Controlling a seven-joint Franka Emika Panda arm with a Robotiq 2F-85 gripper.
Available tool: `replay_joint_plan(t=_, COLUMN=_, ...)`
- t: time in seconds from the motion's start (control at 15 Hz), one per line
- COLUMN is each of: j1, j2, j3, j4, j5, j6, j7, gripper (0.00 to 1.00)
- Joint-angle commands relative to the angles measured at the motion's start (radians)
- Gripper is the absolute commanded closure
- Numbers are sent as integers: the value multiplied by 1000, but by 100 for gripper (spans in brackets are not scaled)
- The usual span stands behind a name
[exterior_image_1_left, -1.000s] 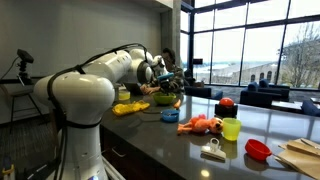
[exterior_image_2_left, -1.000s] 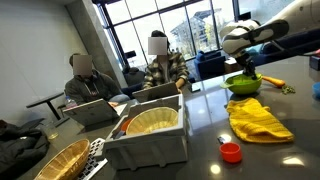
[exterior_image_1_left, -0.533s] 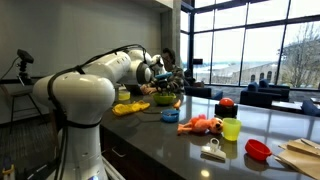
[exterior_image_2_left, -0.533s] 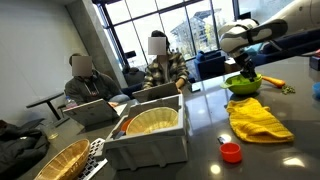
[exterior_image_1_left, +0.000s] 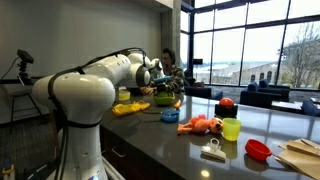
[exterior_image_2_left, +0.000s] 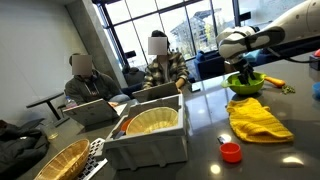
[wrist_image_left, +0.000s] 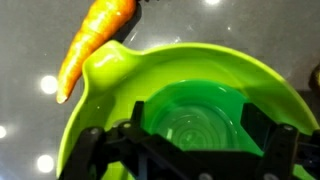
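Gripper (wrist_image_left: 190, 150) open, empty, lower centre, above green bowl (wrist_image_left: 250, 75). Risk: lowering finger clips rim, tips bowl onto carrot (wrist_image_left: 92, 40), upper left.

Spread tool (wrist_image_left: 195, 135) hangs over green bowl (wrist_image_left: 115, 85), carrot (wrist_image_left: 95, 35) just beside.

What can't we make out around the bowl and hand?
- Wrist view: the near rim of the bowl is hidden behind the hand, and its right rim is cut off by the frame edge.
- Wrist view: the carrot runs off the top edge.
- In an exterior view, the bowl hides its inside behind its own wall.
- In an exterior view, the bowl is too small for detail.
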Motion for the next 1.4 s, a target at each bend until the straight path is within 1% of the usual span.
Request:
replay_joint_plan(t=0.0, j1=1, j2=-12, j3=5, j4=-27, j5=6, j6=6, j7=4, gripper=0)
replay_joint_plan(t=0.07, j1=8, j2=35, j3=-16, j4=61, j5=24, j6=-32, j7=-11, gripper=0)
replay_joint_plan(t=0.13, j1=1, j2=-15, j3=4, j4=-25, j5=4, j6=2, j7=2, gripper=0)
replay_joint_plan(t=0.33, j1=0, j2=-24, j3=1, j4=-20, j5=0, j6=3, j7=-1, gripper=0)
replay_joint_plan(t=0.4, j1=7, j2=20, j3=-23, j4=69, j5=17, j6=-31, j7=-16, gripper=0)
replay_joint_plan(t=0.47, j1=0, j2=-31, j3=-4, j4=-13, j5=-3, j6=3, j7=-2, gripper=0)
replay_joint_plan(t=1.33, j1=-14, j2=-36, j3=-17, j4=-38, j5=-13, j6=15, j7=3, gripper=0)
